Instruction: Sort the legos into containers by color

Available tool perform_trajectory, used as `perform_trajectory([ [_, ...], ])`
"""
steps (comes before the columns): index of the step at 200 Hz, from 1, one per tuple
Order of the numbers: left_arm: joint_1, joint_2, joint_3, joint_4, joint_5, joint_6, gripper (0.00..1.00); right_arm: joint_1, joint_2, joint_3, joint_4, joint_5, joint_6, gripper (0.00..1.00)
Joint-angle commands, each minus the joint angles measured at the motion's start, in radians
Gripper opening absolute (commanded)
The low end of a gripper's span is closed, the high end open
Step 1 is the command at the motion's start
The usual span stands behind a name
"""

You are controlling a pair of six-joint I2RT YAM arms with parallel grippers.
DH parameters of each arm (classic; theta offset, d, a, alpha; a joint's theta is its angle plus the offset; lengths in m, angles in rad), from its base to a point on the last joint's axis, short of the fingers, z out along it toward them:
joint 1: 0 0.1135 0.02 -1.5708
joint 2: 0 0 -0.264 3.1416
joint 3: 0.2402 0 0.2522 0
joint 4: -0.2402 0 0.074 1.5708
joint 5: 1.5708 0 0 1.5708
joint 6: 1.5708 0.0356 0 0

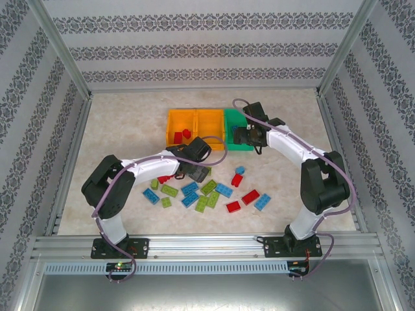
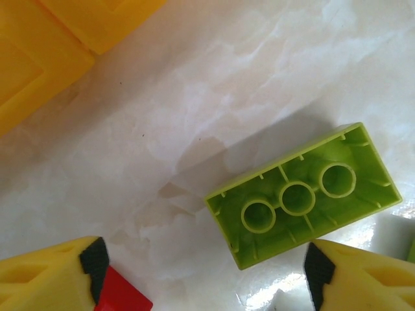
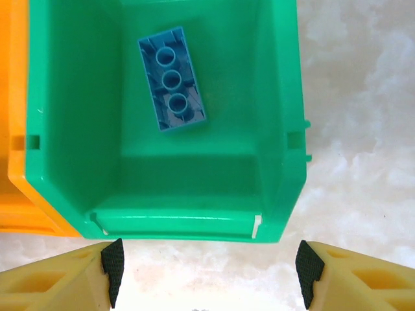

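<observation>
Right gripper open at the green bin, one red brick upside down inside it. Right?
No: the brick in the green bin is blue, not red, as the right wrist view shows. It lies upside down, and the right gripper is open at the bin.

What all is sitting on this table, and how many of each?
Small open-top plastic bins: three joined in a row, two orange, one green; table's far middle.
Red studded plastic bricks: about two in the left orange bin, about four loose.
Blue bricks: one upside down in the green bin, about six loose.
Lime green bricks: about six, loose between the arms.
Marbled table: one, pale.
Patterned walls: three, white and grey.
Left arm, right arm: two, black and white, bolted at near edge.
Left gripper: one, yellow fingers, open by an upside-down lime brick.
Right gripper: one, yellow fingers, open at the green bin's near edge.
</observation>
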Motion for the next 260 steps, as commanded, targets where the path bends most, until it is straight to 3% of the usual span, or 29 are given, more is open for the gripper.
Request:
perform_trajectory([
  [1,0.001,-0.072,0.023,-0.028,0.02,-0.091,0.88,0.015,-0.053,-0.024,0.01,0.014,0.004,0.74],
  [31,0.002,-0.092,0.02,-0.037,0.127,-0.233,1.0,0.025,-0.077,-0.048,0.011,0.03,0.01,0.75],
  [66,-0.001,-0.06,0.048,-0.056,0.183,-0.359,1.0,0.016,-0.089,-0.071,0.024,0.014,0.024,0.75],
  [101,-0.005,0.017,0.131,-0.162,0.148,-0.441,1.0,0.013,-0.101,-0.079,0.029,0.021,0.028,0.76],
  [174,-0.024,0.121,0.185,-0.178,0.152,-0.412,1.0,-0.013,-0.142,-0.122,0.041,0.016,0.028,0.79],
  [260,-0.024,0.195,0.238,-0.187,0.136,-0.37,0.92,-0.054,-0.227,-0.189,0.04,0.024,0.035,0.81],
])
